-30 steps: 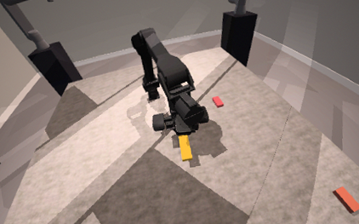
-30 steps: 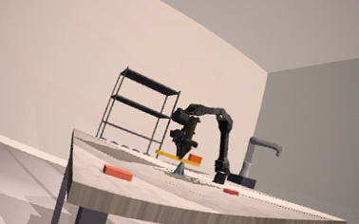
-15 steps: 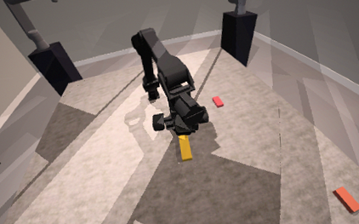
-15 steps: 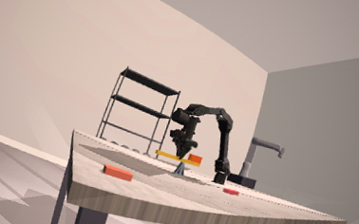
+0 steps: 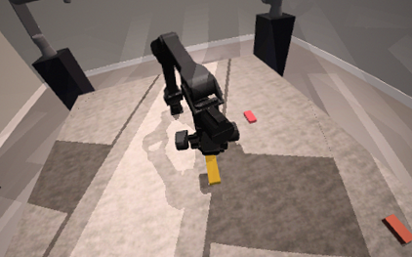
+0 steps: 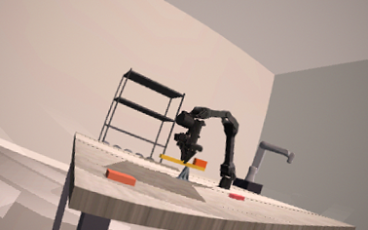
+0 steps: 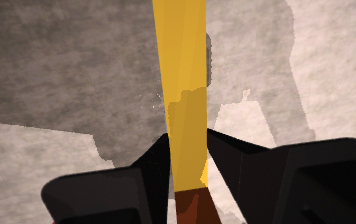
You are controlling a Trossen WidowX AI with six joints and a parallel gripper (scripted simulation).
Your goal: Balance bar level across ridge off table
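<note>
Above the grey ridge (image 6: 183, 173): your end effector (image 7: 187, 150) grips the yellow bar (image 7: 182, 75). It sits roughly level, off the counter (image 6: 209, 214).
</note>
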